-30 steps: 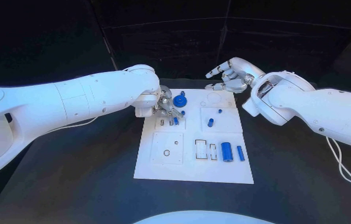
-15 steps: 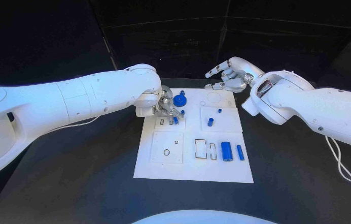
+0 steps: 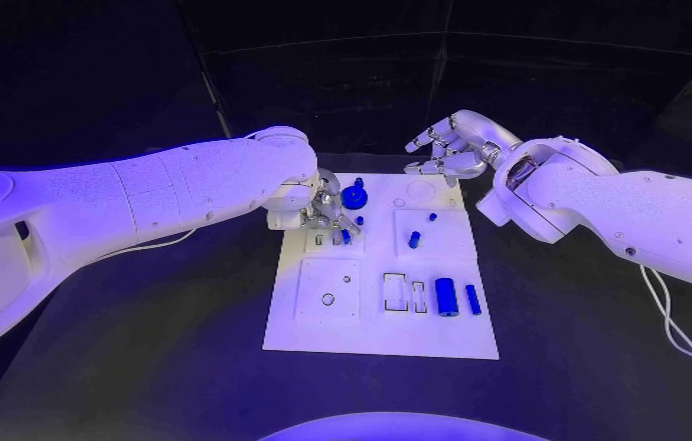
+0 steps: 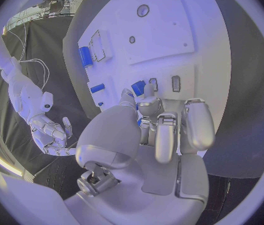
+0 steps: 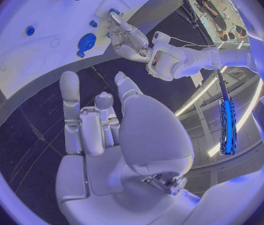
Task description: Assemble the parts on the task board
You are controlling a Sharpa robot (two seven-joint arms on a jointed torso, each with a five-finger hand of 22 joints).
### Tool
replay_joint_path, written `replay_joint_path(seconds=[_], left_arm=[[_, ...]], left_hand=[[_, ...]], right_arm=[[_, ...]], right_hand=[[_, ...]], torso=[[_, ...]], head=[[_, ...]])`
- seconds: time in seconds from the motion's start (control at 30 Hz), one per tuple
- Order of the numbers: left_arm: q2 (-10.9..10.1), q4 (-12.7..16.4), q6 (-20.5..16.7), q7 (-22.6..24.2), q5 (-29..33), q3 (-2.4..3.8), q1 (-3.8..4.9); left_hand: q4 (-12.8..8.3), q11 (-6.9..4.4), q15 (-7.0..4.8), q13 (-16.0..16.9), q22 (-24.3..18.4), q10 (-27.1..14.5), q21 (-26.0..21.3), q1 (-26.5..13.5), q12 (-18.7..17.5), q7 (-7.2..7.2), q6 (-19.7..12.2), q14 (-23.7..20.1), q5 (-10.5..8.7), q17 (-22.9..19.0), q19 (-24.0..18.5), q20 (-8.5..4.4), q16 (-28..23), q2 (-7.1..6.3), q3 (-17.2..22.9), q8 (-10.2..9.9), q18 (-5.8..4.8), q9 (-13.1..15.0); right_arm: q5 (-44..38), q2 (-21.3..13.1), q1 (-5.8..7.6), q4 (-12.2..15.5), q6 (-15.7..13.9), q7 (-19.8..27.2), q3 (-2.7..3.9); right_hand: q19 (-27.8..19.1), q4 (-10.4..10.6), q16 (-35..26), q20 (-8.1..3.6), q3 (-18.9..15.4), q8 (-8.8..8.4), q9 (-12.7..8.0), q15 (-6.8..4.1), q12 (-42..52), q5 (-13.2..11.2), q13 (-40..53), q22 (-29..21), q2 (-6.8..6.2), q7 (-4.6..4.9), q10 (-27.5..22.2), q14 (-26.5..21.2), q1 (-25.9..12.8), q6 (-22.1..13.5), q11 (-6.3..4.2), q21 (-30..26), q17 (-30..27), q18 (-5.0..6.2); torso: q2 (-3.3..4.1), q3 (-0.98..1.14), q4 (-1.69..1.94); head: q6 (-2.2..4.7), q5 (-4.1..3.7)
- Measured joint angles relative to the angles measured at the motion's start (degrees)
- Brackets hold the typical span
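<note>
the white task board (image 3: 378, 336) lies flat in the middle of the black counter (image 3: 159, 361). the left robot hand (image 3: 320, 213) hovers at the board's far left corner, fingertips close to a small blue peg (image 4: 138, 88), just beside a round blue gear (image 3: 355, 198). the right robot hand (image 3: 450, 151) hovers above the board's far right edge, fingers spread and holding nothing. near the board's near right side, a blue cylinder (image 3: 446, 297) lies beside a thinner blue pin (image 3: 473, 300).

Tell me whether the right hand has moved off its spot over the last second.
No. The right hand still hovers open beyond the far right corner of the task board, placed as before against it.
</note>
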Motion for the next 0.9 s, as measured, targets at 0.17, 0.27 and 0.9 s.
replay_joint_path(seconds=[0.17,0.27,0.9], left_arm=[[0.03,-0.05,0.05,-0.01,-0.01,-0.04,-0.01],[0.10,-0.13,0.05,-0.01,-0.01,-0.05,-0.01],[0.26,-0.03,-0.38,-0.01,-0.03,-0.07,-0.04]], left_hand=[[-0.48,0.00,0.00,0.00,0.09,0.00,0.21,0.26,0.00,0.13,-0.13,0.00,0.00,0.00,0.00,0.00,0.00,0.27,0.16,0.34,0.00,0.21],[-0.64,0.00,0.00,-0.17,0.09,0.00,0.21,0.48,0.00,0.01,-0.41,0.00,0.00,0.00,0.00,0.00,0.00,0.05,0.33,0.34,0.00,0.33],[-5.50,-0.20,0.00,-0.38,0.01,-0.21,0.21,5.53,-0.23,-0.01,-1.64,0.00,0.00,0.00,0.00,0.00,0.00,0.65,3.92,0.33,0.00,1.10]], right_arm=[[0.53,0.07,0.00,-0.15,-0.42,0.46,0.00],[0.78,0.11,0.00,-0.21,-0.66,0.70,0.00],[1.51,0.06,0.00,-0.17,-1.39,1.58,0.00]], right_hand=[[-0.50,0.24,-0.18,0.04,-0.24,0.43,0.00,0.00,-5.84,0.00,-6.22,-6.34,0.06,0.01,-2.61,0.00,0.75,-0.46,-0.25,-5.80,-0.62,0.88],[-0.50,0.45,-0.53,0.04,-0.39,0.64,-0.06,0.00,-10.17,0.00,-10.65,-7.84,-0.15,0.15,-5.05,0.00,1.16,-1.10,-0.06,-7.82,-0.91,0.89],[0.78,1.33,-0.53,-0.15,-0.53,1.09,-0.08,0.00,-12.76,0.23,-14.99,-10.56,-0.33,0.21,-5.41,0.00,2.04,-2.07,-0.05,-11.77,-0.37,0.87]], torso=[[0.00,0.00,0.00],[0.00,0.00,0.00],[0.00,-0.01,0.04]], head=[[-0.01,-0.01],[-0.02,-0.01],[-0.20,-0.06]])
